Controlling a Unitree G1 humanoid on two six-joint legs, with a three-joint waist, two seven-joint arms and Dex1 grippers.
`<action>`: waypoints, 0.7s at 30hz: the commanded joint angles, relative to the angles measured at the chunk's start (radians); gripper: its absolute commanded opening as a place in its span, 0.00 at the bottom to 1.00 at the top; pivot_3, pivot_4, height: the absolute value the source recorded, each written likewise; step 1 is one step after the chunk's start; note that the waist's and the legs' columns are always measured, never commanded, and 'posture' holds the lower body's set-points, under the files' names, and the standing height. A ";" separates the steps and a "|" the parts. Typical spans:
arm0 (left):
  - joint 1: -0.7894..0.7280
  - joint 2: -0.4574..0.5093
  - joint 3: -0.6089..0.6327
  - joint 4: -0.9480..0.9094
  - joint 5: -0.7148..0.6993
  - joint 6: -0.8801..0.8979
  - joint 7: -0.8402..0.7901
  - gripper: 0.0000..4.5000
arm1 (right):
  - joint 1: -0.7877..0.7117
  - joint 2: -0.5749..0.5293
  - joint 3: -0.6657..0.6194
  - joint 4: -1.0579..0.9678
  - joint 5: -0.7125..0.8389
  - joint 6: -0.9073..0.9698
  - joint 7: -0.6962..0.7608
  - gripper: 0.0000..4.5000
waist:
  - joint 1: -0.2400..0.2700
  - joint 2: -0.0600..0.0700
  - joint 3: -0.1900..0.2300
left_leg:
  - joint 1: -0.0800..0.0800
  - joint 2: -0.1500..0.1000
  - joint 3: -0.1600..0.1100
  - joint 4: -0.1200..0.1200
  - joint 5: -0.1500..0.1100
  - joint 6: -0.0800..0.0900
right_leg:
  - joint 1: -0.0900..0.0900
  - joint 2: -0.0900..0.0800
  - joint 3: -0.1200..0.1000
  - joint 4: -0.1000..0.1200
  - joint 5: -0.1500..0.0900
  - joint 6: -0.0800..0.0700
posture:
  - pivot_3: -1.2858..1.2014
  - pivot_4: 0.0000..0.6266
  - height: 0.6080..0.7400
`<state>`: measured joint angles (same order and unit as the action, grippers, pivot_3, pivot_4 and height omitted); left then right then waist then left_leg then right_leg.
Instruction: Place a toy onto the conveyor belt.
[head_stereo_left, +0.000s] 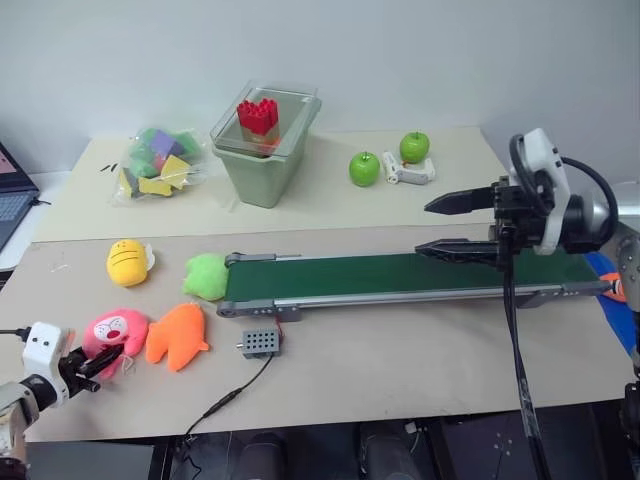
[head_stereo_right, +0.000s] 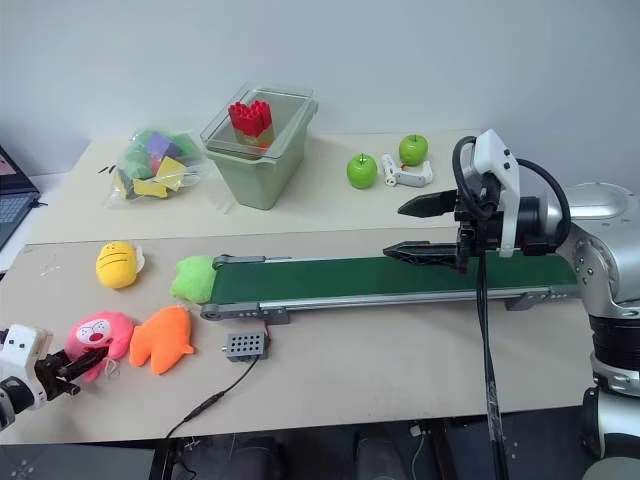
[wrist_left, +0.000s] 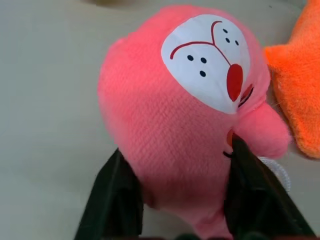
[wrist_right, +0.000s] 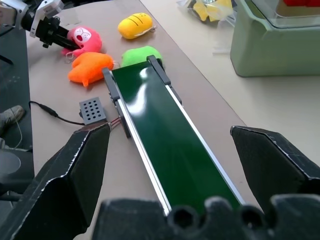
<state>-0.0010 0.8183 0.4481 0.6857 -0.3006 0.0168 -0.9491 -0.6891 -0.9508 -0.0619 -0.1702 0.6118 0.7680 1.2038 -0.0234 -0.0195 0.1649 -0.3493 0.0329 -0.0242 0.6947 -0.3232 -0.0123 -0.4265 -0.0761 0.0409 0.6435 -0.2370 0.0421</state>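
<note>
Gripping the toy (head_stereo_left: 114, 331), left claw (head_stereo_left: 100, 362) sits at the near-left corner of the table (head_stereo_left: 400, 370) in the left eye view; the pink plush rests on the tabletop, touching the orange plush (head_stereo_left: 178, 337), clear of the conveyor belt (head_stereo_left: 400, 275). Right claw (head_stereo_left: 452, 227) hovers above the belt's far half, fingers spread, empty.

Left wrist view: black fingers (wrist_left: 114, 200) clamped on both sides of the toy's lower body. Fuzzy pink fabric, rounded, white face patch with dark dot eyes, red brow lines, red mouth, small stubby limb at the side.

Right wrist view: dark green belt in a grey frame runs away between the spread fingers; grey control box (wrist_right: 93, 110) on its cable just beside the frame; green plush (wrist_right: 140, 55) touches the belt's end; yellow plush (wrist_right: 135, 25) beyond.
</note>
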 joint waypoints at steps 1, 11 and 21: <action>-0.025 0.038 0.027 0.024 0.004 -0.020 0.043 0.31 | -0.005 -0.006 -0.040 -0.031 0.018 -0.011 -0.013 1.00 | 0.000 0.000 0.000 | 0.000 0.000 0.000 0.000 0.000 0.000 | 0.000 0.000 0.000 0.000 0.000 0.000 | 0.52 0.24 1.00; -0.138 0.109 -0.005 -0.358 -0.138 0.256 -0.018 0.31 | 0.013 -0.003 -0.035 -0.022 0.008 -0.026 -0.013 1.00 | 0.015 -0.001 0.000 | -0.004 0.000 -0.001 0.000 0.000 0.000 | -0.001 -0.001 -0.002 -0.001 0.000 0.000 | 0.52 0.24 1.00; -0.414 0.093 -0.252 -0.549 -0.183 0.498 -0.127 0.31 | 0.067 -0.009 -0.080 -0.083 0.037 0.000 -0.050 1.00 | -0.001 -0.001 0.000 | -0.005 0.000 -0.001 0.000 0.000 0.001 | 0.000 0.001 -0.001 -0.003 0.000 0.000 | 0.52 0.24 1.00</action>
<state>-0.3879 0.9070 0.2050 0.1565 -0.4734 0.5040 -1.0532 -0.6161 -0.9475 -0.0961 -0.2140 0.6187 0.7677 1.1666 -0.0239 -0.0204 0.1653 -0.3543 0.0325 -0.0252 0.6946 -0.3239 -0.0110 -0.4268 -0.0754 0.0398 0.6412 -0.2370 0.0423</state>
